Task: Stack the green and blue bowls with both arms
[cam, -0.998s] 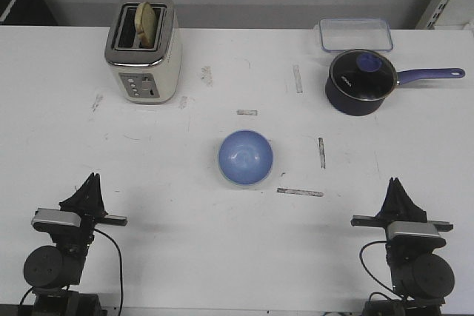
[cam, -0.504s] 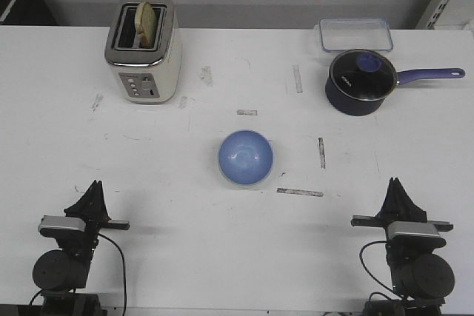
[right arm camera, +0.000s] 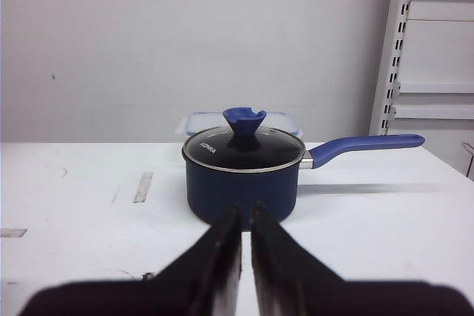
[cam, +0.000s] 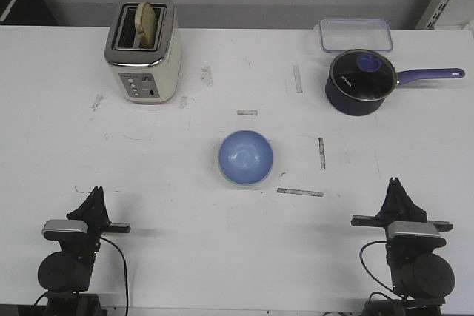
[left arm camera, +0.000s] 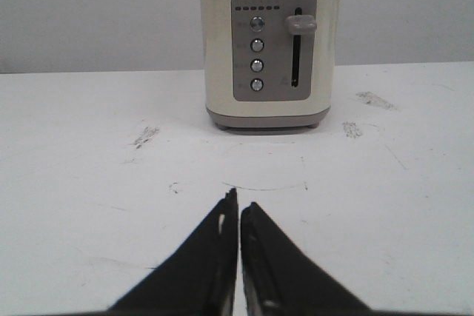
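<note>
**Both arms parked low, one blue bowl alone at mid-table**

From the front view, you have the blue bowl (cam: 245, 158) sitting upright near the middle of the white table (cam: 185, 242), open side up, with a pale rim showing beneath its edge; you cannot tell from here whether that is the green bowl under it. Short grey tape marks lie just beside it toward the right arm. The left gripper (cam: 95, 196) and right gripper (cam: 397, 187) rest near the front edge, well apart from the bowl and from each other, tips pointing away from you. At the far left stands a cream toaster (cam: 144, 49) with a slice of bread (cam: 147, 21) in one slot. At the far right sits a navy saucepan (cam: 361, 82) with a glass lid, its handle pointing right, and a clear plastic container (cam: 355, 34) just behind it.

In the left wrist view, your left gripper (left arm camera: 238, 205) has its fingers pressed nearly together around nothing, and the toaster (left arm camera: 270, 42) stands straight ahead.

In the right wrist view, your right gripper (right arm camera: 245, 214) is likewise clenched and empty, aimed at the saucepan (right arm camera: 243, 175), with the container (right arm camera: 198, 121) behind it and a white slotted rack (right arm camera: 404, 49) off to the side.
</note>
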